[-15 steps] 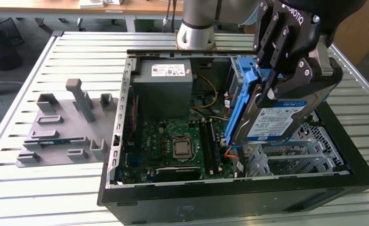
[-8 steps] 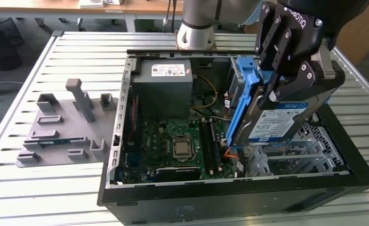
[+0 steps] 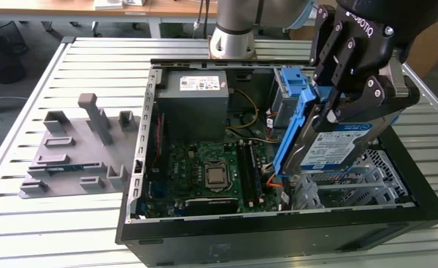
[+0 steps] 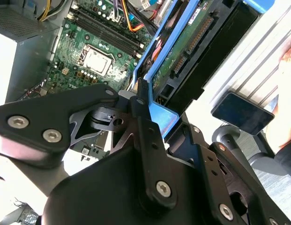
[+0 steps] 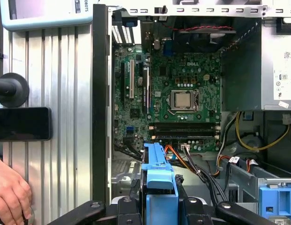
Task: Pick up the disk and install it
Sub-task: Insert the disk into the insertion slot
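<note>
1. While the hand [image 3: 353, 106] hangs over the open computer case [image 3: 279, 237], its fingers are clamped narrow on the upper end of the disk [image 3: 337, 149].
2. The disk hangs below the hand, tilted, label facing the exterior view, and its blue bracket [image 3: 294, 125] runs down the edge on the exterior view's left.
3. Look at the second wrist view: the disk's green underside and connector edge face up, toward the hand.
4. Its lower end sits right at the metal drive cage [image 3: 372, 178] in the case's corner on the exterior view's right; whether they touch, I cannot tell.
5. Orange cables [image 3: 275, 181] lie just beside the bracket's lower tip. Tight spot.
6. On the exterior view's left of the disk there is open room above the motherboard [image 3: 212, 167].
7. The case's black wall closes in just beyond the cage.
8. Outside the case, a person's hand [image 5: 9, 194] rests on the slatted counter [image 5: 65, 140].
</note>
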`<state>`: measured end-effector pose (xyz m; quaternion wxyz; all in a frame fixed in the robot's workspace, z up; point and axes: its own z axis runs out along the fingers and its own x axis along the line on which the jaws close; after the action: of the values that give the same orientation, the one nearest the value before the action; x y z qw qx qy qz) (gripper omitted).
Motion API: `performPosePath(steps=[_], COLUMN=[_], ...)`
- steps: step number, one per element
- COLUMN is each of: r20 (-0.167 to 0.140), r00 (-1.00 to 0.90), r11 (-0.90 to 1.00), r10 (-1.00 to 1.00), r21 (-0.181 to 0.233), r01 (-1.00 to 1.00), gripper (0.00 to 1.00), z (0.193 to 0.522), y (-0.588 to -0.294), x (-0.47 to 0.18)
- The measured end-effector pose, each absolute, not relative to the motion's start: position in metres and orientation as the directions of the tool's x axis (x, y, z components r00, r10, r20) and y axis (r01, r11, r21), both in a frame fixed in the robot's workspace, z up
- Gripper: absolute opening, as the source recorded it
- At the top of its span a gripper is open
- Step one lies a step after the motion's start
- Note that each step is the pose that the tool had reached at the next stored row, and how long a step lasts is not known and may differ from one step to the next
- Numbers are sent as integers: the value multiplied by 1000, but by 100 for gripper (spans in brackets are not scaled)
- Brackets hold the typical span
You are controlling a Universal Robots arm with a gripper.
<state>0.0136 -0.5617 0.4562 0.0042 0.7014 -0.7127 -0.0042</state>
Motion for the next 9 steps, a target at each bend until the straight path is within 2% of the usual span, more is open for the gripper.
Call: performPosePath(steps=[9], r20=[0], r00=[-16], r11=[16], r10=[-1000], r21=[12], r01=[-1000], gripper=[36], z=[455], y=[-562], x=[24])
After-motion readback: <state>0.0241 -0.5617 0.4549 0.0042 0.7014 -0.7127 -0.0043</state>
